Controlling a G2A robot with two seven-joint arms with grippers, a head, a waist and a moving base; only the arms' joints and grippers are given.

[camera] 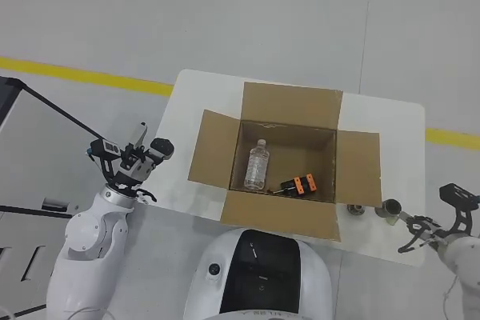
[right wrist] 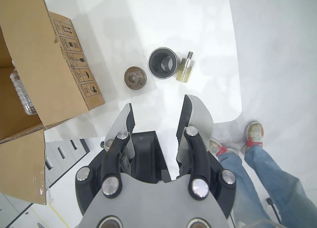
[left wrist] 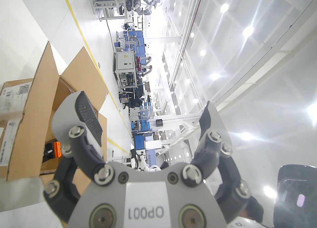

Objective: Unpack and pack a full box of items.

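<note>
**White table bears one box and three small parts**

The white table (camera: 384, 120) carries an open cardboard box (camera: 290, 106) about its middle, flaps spread outward. At the box's four o'clock, near the table's edge, lie a brown flange (right wrist: 135, 78), a dark metal ring (right wrist: 163, 63) and, just beside the ring, a brass threaded stud (right wrist: 185, 72).

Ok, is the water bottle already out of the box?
No, the water bottle lies on the floor of the open box, next to the orange and black part.
</note>
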